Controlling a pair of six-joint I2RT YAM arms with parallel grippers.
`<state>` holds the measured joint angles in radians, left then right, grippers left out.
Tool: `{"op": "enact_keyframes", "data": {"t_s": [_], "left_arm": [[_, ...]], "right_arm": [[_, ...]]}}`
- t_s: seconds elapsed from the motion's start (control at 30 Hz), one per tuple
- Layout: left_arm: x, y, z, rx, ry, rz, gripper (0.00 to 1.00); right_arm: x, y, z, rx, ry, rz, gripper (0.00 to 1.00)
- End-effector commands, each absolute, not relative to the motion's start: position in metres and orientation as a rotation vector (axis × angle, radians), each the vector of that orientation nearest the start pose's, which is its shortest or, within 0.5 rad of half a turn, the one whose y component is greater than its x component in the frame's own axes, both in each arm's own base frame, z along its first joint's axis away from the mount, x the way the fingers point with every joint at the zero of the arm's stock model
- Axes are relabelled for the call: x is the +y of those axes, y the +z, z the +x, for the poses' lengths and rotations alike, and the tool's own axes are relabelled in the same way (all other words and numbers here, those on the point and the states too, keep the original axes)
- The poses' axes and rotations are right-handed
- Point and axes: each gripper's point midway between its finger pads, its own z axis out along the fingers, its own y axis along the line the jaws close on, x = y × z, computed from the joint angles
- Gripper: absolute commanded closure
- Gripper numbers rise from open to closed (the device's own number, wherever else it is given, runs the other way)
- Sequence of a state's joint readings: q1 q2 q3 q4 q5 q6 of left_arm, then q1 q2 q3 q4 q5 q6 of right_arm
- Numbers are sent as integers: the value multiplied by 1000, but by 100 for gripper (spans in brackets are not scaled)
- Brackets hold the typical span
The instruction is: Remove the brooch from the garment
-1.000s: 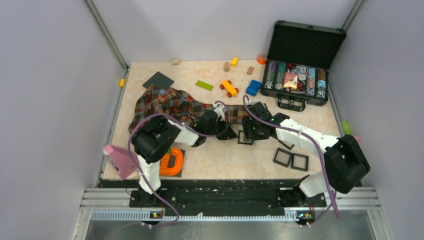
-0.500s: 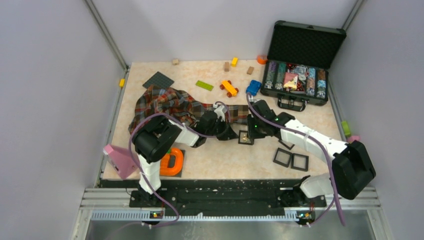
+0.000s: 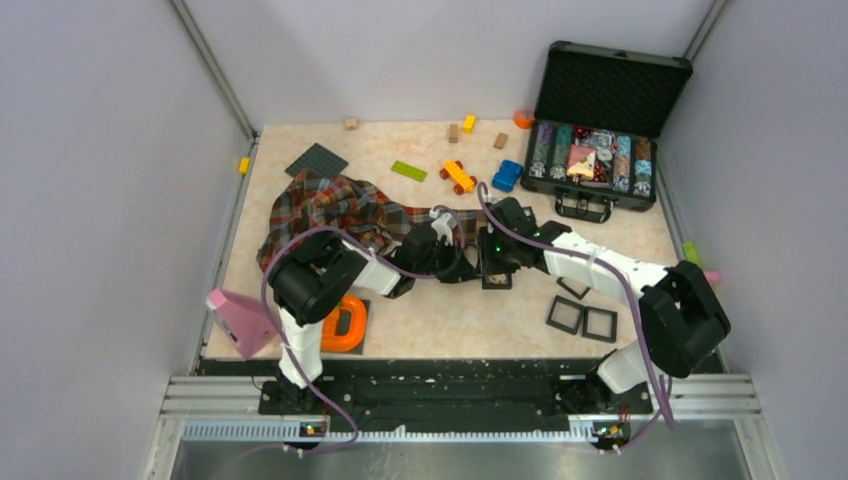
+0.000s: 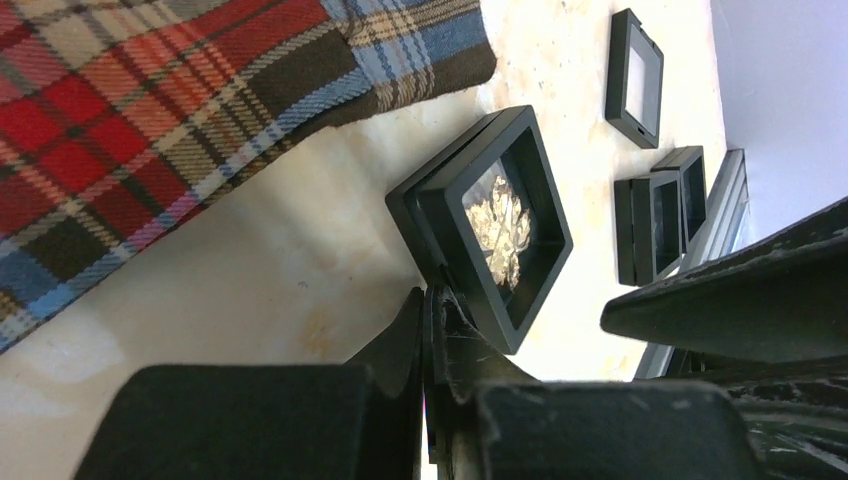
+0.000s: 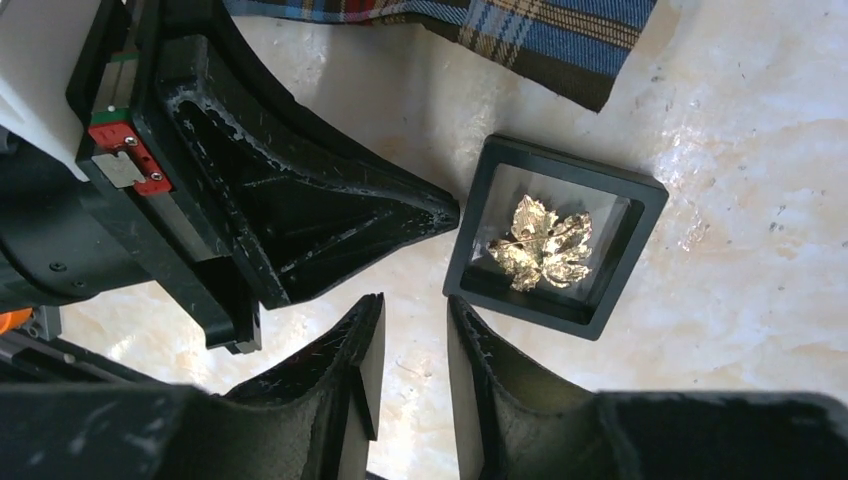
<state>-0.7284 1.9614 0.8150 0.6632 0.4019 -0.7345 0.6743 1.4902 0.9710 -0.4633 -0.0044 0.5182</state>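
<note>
The brooch [image 5: 542, 243] is a small gold leaf-like pin lying inside a black frame box [image 5: 635, 260] on the table, off the garment; it also shows in the left wrist view [image 4: 500, 228]. The plaid garment [image 3: 340, 205] lies crumpled at left centre, with its hem near the box [image 5: 520, 30] [image 4: 150, 120]. My left gripper [image 3: 470, 268] [image 4: 430, 295] is shut, its tips against the box's left side. My right gripper [image 3: 492, 258] [image 5: 415, 305] hovers beside the box, slightly open and empty, close to the left fingers [image 5: 330, 200].
An open case of chips [image 3: 600, 150] stands at back right. Toy bricks, a wheeled orange-yellow brick [image 3: 458, 177] and a grey baseplate [image 3: 316, 160] lie at the back. Three more black boxes [image 3: 582, 318] sit at right front, an orange ring [image 3: 342, 325] and a pink block [image 3: 238, 320] at left front.
My right gripper has moved left, closer to the box and the left gripper. The left arm has hardly moved.
</note>
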Motion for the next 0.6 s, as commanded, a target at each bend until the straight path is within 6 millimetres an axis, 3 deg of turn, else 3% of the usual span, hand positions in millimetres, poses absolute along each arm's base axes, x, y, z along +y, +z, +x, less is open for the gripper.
{"op": "enact_keyframes", "data": {"t_s": [0.0,0.2,0.37,0.43,0.47,0.5,0.53,0.57], "left_arm": [[-357,34,284,2253,-1175,255,100],[-311,88,291,2192,-987,239,99],[-259,129,308,2149,-758,168,90],[-227,143,319,2106,-667,96,70],[-209,149,325,2084,-608,56,52],[-185,156,332,2059,-521,-14,12],[-159,162,337,2028,-417,-97,3],[-137,171,339,1979,-337,-147,2]], "right_arm": [[243,128,276,2457,497,-188,64],[185,189,294,2135,302,-48,36],[112,211,301,1824,44,110,21],[85,222,301,1651,-21,174,12],[70,226,298,1575,-49,225,12],[57,226,296,1523,-69,254,12],[45,222,295,1488,-79,283,12],[33,217,296,1479,-87,321,10]]}}
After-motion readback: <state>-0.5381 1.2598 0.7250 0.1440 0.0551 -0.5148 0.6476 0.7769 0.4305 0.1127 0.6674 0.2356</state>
